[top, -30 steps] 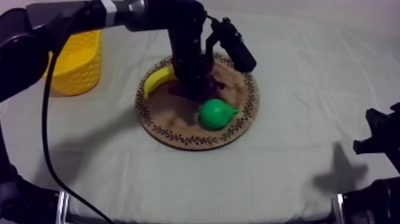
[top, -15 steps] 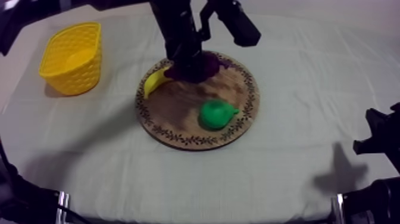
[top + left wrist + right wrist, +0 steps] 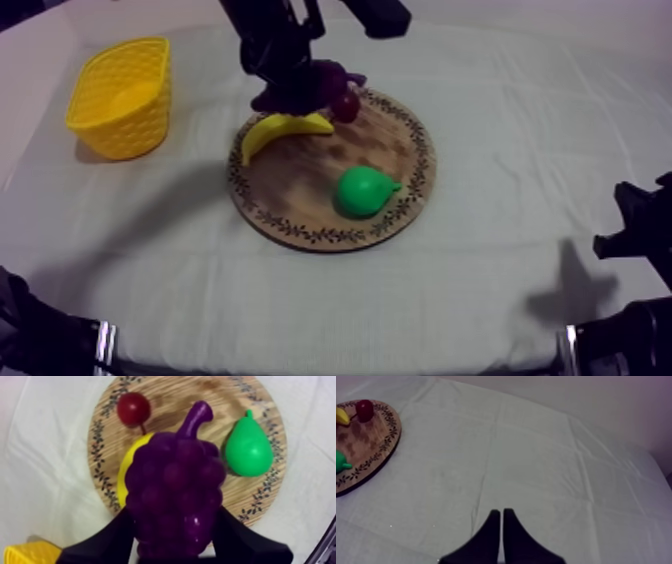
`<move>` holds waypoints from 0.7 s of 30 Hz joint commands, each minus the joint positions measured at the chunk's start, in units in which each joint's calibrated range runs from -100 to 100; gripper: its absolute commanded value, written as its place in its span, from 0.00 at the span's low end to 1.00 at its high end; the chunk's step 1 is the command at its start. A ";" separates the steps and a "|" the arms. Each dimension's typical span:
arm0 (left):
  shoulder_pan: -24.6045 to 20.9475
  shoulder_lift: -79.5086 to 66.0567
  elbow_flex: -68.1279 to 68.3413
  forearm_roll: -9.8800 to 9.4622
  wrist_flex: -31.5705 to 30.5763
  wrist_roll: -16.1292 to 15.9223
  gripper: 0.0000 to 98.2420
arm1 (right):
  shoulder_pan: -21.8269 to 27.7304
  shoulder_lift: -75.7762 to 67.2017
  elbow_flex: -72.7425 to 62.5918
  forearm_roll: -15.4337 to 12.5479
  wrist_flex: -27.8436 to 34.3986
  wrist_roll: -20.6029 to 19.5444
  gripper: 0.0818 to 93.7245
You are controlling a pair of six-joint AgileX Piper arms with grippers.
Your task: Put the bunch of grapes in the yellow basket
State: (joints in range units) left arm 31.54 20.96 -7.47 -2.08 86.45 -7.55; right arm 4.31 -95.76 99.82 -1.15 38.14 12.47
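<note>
The purple bunch of grapes (image 3: 302, 88) hangs above the far left rim of the round wooden board (image 3: 330, 238), with my left gripper (image 3: 283, 70) shut on it. In the left wrist view the grapes (image 3: 172, 486) sit between the two black fingers (image 3: 107, 538), stem pointing away, high over the board (image 3: 165, 396). The yellow basket (image 3: 125, 95) stands at the far left of the table, apart from the board. My right gripper (image 3: 501, 521) is shut on nothing, low at the right side (image 3: 640, 235).
On the board lie a banana (image 3: 280, 130), a green pear (image 3: 362, 190) and a small red fruit (image 3: 345, 106). A corner of the basket (image 3: 30, 553) shows beside the left fingers. Bare cloth lies between board and basket.
My left gripper has risen with the grapes off the board and drifted towards the basket side. The banana and the small red fruit have come out from under the arm. The right arm is still.
</note>
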 commanded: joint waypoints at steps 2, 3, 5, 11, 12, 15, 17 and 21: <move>-1.66 -0.41 -0.36 0.10 -0.11 0.07 0.35 | -0.02 0.00 -0.04 0.00 0.00 0.00 0.00; -2.30 -0.51 -0.69 0.26 -0.11 -0.04 0.35 | -0.02 0.00 -0.04 0.00 0.00 0.00 0.00; -3.66 -0.71 -1.41 0.63 -0.12 -0.24 0.34 | -0.02 0.00 -0.04 0.00 0.00 0.00 0.00; -8.41 -1.73 -2.40 1.23 -0.13 -0.20 0.34 | -0.02 0.00 -0.04 0.00 0.00 0.00 0.00; -9.30 -2.01 -2.32 1.29 -0.13 -0.12 0.34 | -0.02 0.00 -0.04 0.00 0.00 0.00 0.00; -12.15 -3.04 -1.59 1.38 -0.13 0.74 0.32 | -0.02 0.00 -0.04 0.00 0.00 0.00 0.00; -14.13 -3.73 -1.06 1.47 -0.13 1.15 0.32 | -0.02 0.00 -0.04 0.00 0.00 0.00 0.00; -18.02 -5.08 -0.10 1.63 -0.13 1.81 0.30 | -0.02 0.00 -0.04 0.00 0.00 0.00 0.00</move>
State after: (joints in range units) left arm 15.97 16.08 -7.77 -0.47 86.38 -5.96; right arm 4.31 -95.76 99.82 -1.15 38.14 12.47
